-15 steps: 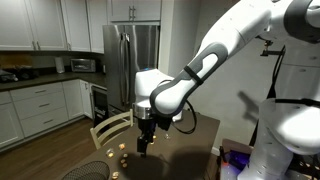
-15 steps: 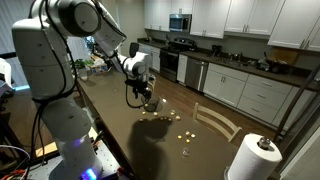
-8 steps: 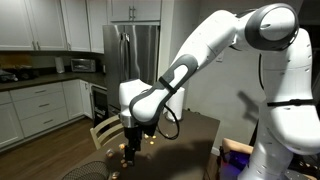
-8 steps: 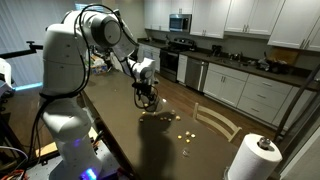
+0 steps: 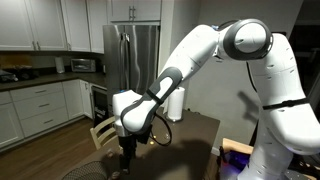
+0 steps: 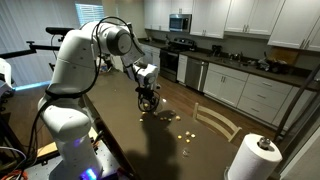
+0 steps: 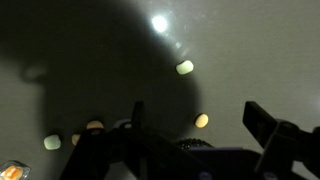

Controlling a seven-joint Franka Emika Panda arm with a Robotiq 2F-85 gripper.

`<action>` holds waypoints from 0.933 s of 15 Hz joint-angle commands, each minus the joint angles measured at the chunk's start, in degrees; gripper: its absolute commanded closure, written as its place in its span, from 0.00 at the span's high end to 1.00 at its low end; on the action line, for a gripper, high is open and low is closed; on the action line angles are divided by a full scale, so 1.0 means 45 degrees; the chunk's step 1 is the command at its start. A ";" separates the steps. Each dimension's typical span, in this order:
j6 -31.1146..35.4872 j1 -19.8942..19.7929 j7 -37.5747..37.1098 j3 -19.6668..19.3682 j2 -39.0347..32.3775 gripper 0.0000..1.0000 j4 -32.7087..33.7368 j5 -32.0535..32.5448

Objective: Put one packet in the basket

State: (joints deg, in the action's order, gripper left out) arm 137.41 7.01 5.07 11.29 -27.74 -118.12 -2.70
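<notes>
Several small yellowish packets lie loose on the dark table. In the wrist view I see one [image 7: 185, 67] farther off, one [image 7: 202, 120] below my fingers, and others [image 7: 52, 142] to the left. They also show as pale dots in an exterior view [image 6: 166, 115]. My gripper [image 7: 200, 125] is open and empty, well above the table [image 6: 148, 100], with its fingers still above the packets. In an exterior view it hangs [image 5: 125, 152] just beside the round basket [image 5: 92, 170] at the bottom left edge.
A light wooden chair back [image 5: 106, 130] stands at the table's edge, and it also shows in the other view [image 6: 218, 120]. A paper towel roll [image 6: 255, 160] stands at the near corner. Kitchen cabinets and a fridge [image 5: 135, 55] are behind.
The arm has swung along the table and lowered; the gripper now hangs closer to the packets and the basket. The fingers stay open and empty.
</notes>
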 commanded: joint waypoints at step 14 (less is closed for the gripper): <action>0.1613 0.0097 0.0210 -0.0710 -0.1273 1.00 0.0881 0.1057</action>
State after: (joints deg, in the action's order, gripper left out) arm 143.99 7.77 5.37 8.20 -31.86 -115.89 2.31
